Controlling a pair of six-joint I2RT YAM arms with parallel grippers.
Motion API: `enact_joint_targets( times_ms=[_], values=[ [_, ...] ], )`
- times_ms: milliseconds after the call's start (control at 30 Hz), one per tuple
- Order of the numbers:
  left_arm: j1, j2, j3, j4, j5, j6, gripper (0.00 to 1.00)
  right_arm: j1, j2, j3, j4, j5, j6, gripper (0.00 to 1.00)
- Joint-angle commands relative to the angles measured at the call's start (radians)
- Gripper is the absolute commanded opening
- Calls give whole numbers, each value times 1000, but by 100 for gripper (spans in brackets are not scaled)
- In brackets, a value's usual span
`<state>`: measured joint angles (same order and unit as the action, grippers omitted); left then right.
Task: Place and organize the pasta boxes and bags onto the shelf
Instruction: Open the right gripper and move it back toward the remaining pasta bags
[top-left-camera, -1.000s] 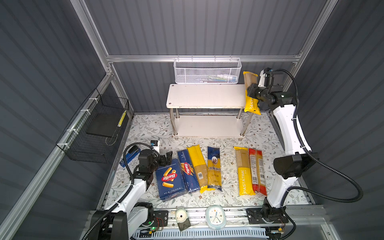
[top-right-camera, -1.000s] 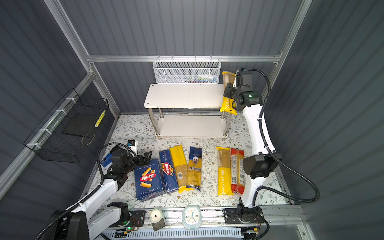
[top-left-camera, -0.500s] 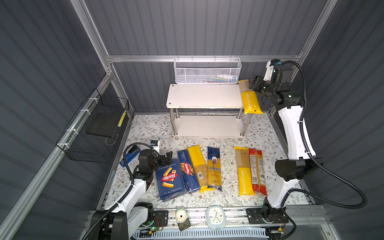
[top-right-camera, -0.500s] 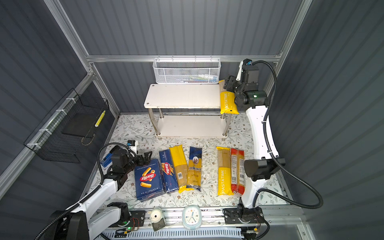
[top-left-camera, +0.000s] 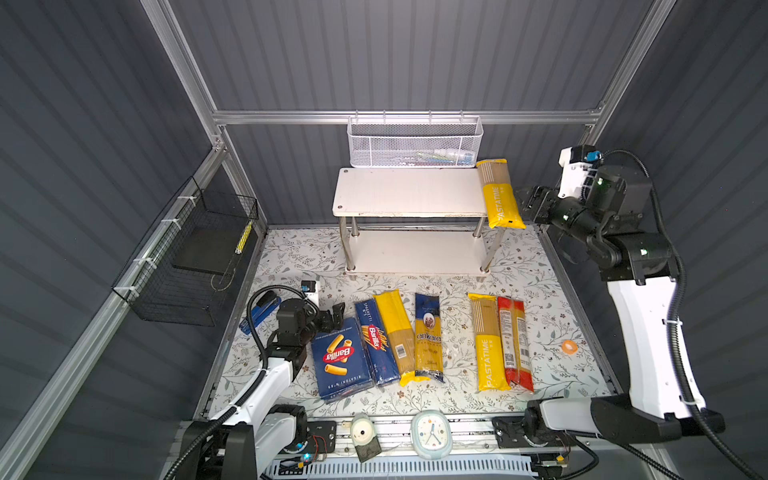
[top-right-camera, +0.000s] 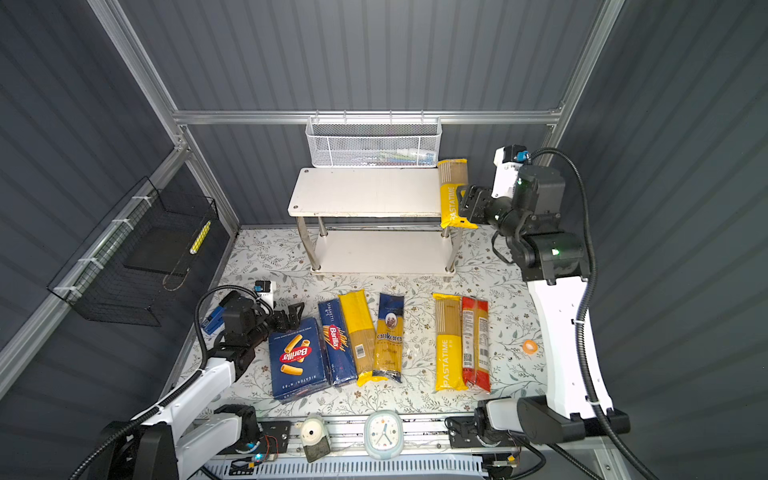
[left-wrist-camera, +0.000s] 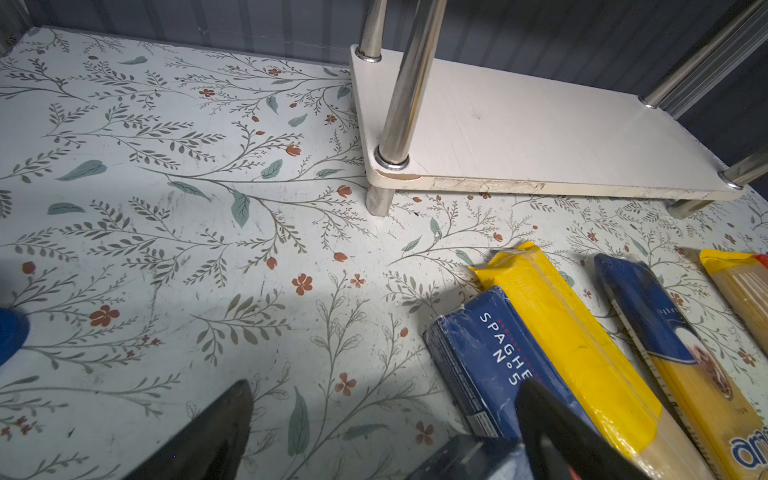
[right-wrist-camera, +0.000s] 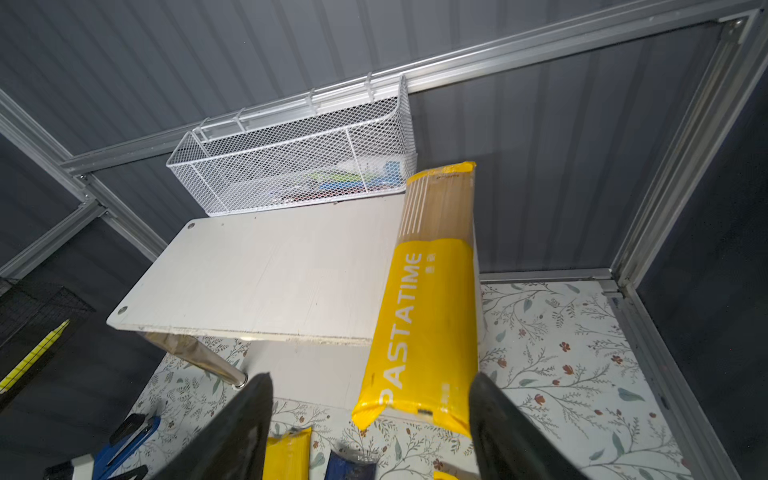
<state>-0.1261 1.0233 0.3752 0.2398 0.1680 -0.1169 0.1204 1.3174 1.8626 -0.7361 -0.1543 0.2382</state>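
Observation:
The white two-tier shelf (top-left-camera: 407, 191) stands at the back. A yellow PASTATIME bag (top-left-camera: 500, 195) (right-wrist-camera: 428, 316) lies front to back on the right end of its top board, its near end overhanging the front edge. My right gripper (top-left-camera: 534, 203) (right-wrist-camera: 370, 415) is open just right of that bag, holding nothing. On the floor lie the Barilla rigatoni box (top-left-camera: 340, 357), the spaghetti box (top-left-camera: 374, 343), a plain yellow bag (top-left-camera: 397, 332), the ankara bag (top-left-camera: 428, 336), another PASTATIME bag (top-left-camera: 488, 340) and a red bag (top-left-camera: 514, 340). My left gripper (top-left-camera: 334, 313) (left-wrist-camera: 386, 415) rests open by the boxes' far ends.
A white mesh basket (top-left-camera: 415, 141) hangs on the back wall just above the shelf. A black wire basket (top-left-camera: 187, 257) hangs on the left wall. A blue stapler (top-left-camera: 259, 311) lies by the left arm, an orange ring (top-left-camera: 569, 346) at the right. A clock (top-left-camera: 431, 432) sits on the front rail.
The right gripper tipped the PASTATIME bag from upright down onto the top board, opened, and drew back to the right. The left arm has not moved.

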Motion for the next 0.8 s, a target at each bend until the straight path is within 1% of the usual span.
enact_joint_targets(
  times_ms=[0, 100, 167, 300, 433, 500, 633, 700, 767],
  values=[
    [-7, -19, 18, 0, -1, -9, 99, -1, -54, -103, -11, -48, -12, 76],
    [-7, -19, 18, 0, -2, -10, 100, -2, -88, -166, -30, -59, -22, 78],
    [-8, -26, 13, 1, -2, -10, 100, -2, -116, -213, -48, -93, -21, 78],
    [-7, -37, 7, 6, 5, -6, 100, 4, -242, -398, -24, -146, -17, 78],
    [-8, -16, 17, 7, 45, 7, 100, 70, -401, -599, -12, -119, 14, 78],
    [-7, -8, 22, 4, 45, 7, 99, 140, -479, -694, -3, -61, 52, 78],
    [-8, -3, 25, 5, 57, 12, 100, 287, -613, -912, 53, 69, 187, 77],
    [-8, 7, 38, -15, 50, 44, 100, 329, -644, -1022, 104, 91, 246, 77],
    [-7, 5, 41, -26, 19, 42, 99, 355, -639, -1105, 137, 132, 305, 77]
  ],
)
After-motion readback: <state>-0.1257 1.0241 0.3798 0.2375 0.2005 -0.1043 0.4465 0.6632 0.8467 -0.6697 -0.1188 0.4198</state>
